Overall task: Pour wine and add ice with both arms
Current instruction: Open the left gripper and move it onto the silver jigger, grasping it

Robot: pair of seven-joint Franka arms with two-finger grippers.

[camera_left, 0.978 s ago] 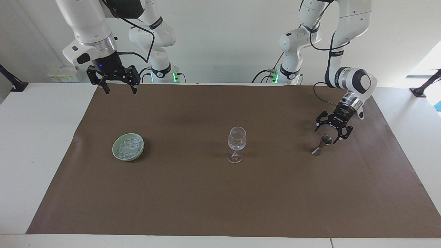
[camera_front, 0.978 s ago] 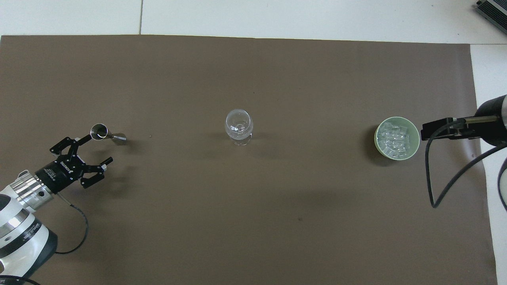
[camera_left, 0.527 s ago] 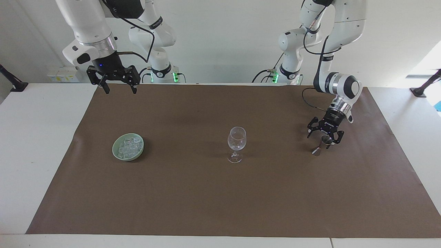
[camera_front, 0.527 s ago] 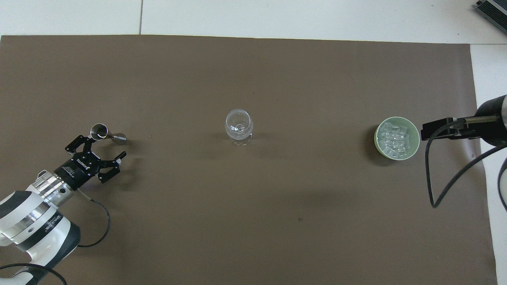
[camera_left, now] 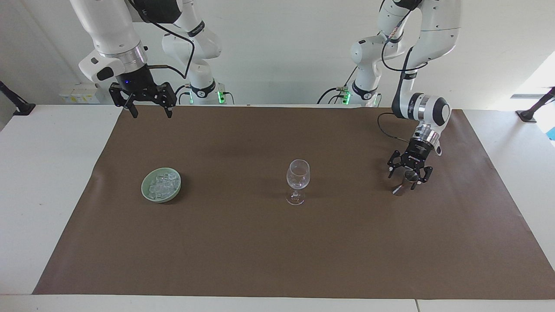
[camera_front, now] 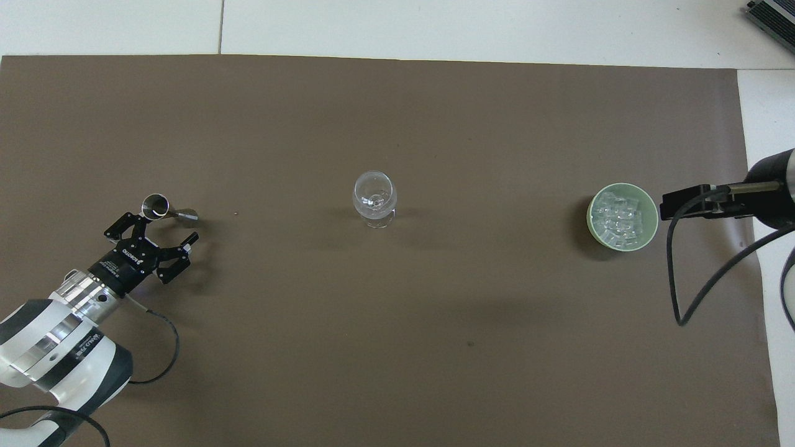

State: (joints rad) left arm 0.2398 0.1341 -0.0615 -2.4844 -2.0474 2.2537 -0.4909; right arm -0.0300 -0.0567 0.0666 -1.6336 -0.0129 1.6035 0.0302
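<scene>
A clear stemmed wine glass [camera_left: 298,180] [camera_front: 375,197] stands upright mid-table. A green bowl [camera_left: 143,187] [camera_front: 590,215] toward the right arm's end holds the ice [camera_left: 164,183] [camera_front: 618,217], a glittering heap of small clear cubes. A small metal jigger [camera_left: 406,181] [camera_front: 156,207] stands toward the left arm's end. My left gripper [camera_left: 409,178] [camera_front: 163,227] is open and low, its fingers on either side of the jigger in the facing view; I cannot tell whether they touch it. My right gripper [camera_left: 149,104] is open and empty, raised beside the bowl, and waits.
A brown mat [camera_left: 277,251] covers most of the white table [camera_left: 47,182]. A black cable [camera_front: 677,279] hangs from the right arm's wrist beside the bowl.
My left gripper has swung in toward the jigger and come down until its open fingers flank it. The right arm, glass and bowl have not moved.
</scene>
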